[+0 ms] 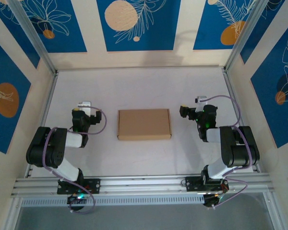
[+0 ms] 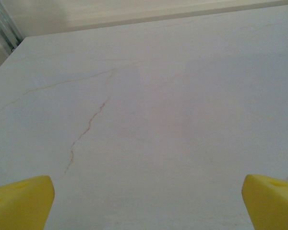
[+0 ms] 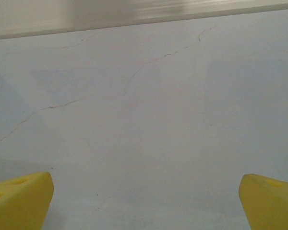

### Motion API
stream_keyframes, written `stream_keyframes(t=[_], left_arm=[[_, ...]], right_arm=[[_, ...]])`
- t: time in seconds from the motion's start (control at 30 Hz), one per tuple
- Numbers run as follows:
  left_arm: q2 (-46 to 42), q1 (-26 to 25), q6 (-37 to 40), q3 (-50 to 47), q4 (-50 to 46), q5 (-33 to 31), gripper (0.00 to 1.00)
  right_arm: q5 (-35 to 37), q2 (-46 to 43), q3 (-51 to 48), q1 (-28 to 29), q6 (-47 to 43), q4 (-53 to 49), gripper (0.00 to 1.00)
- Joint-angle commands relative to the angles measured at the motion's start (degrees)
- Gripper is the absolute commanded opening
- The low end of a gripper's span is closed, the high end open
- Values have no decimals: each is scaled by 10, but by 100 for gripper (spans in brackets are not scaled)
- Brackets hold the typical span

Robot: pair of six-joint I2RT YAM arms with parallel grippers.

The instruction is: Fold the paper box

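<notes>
One paper box (image 1: pixel 144 124) lies flat near the middle of a pale, faintly veined tabletop (image 1: pixel 134 81); from above it is a plain brown cardboard rectangle, its long sides running left to right; its creases and flaps are too small to make out.

Two robot arms stand on the near side of the box, one to each side; the left arm (image 1: pixel 53 151) bends up to the left of the box, the right arm (image 1: pixel 235 148) to the right of it.

There are two pincers, one per arm. The left pincer (image 2: pixel 145 203) hangs to the left of the box, apart from it; its two yellow fingers (image 2: pixel 19 203) are spread wide, one at each lower corner of the left wrist view, with bare tabletop between them; it holds nothing. The right pincer (image 3: pixel 145 201) hangs to the right of the box, also apart from it; its yellow fingers (image 3: pixel 271 203) are likewise spread wide, with nothing pinched and bare veined tabletop between and beyond them.

Counted: one box; two arms; two pincers; four yellow fingers, two to each pincer; neither pincer touches the box.
</notes>
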Motion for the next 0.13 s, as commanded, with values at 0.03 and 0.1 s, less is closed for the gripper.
stream_keyframes(t=[0.03,0.1], left_arm=[[-10,3,0,3,2,20,100],[-11,3,2,0,6,26,100]], right_arm=[[7,-6,-1,0,-11,0,99],[7,-6,-1,0,-11,0,99]])
